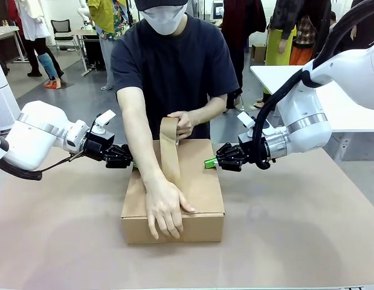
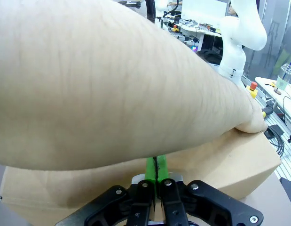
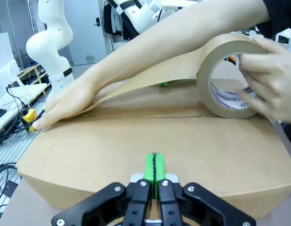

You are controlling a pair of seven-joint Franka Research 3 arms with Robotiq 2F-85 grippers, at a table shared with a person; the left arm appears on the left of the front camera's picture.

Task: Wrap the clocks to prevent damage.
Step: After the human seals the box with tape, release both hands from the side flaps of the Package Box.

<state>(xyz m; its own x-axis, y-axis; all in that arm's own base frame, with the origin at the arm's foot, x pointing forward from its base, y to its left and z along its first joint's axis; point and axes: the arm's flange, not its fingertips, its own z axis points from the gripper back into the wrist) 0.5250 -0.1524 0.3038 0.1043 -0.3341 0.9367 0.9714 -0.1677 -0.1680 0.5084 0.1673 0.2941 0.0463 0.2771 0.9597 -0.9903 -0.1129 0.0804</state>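
Note:
A closed cardboard box (image 1: 199, 181) lies mid-table; no clock is visible. The person holds a roll of brown tape (image 3: 230, 80) at the box's far edge with one hand and presses the pulled strip (image 1: 170, 157) onto the near edge with the other hand (image 1: 164, 208). My left gripper (image 1: 131, 163) is shut, its green pads (image 2: 155, 167) against the box's left side (image 2: 220, 165) under the person's forearm (image 2: 112, 80). My right gripper (image 1: 209, 162) is shut too, its tips (image 3: 154, 165) touching the right side of the box (image 3: 136, 141).
The brown tabletop (image 1: 307, 229) spreads around the box. A white table (image 1: 338, 103) stands at the back right. Other people stand in the room behind. A cable bundle (image 3: 9, 174) lies off the table edge in the right wrist view.

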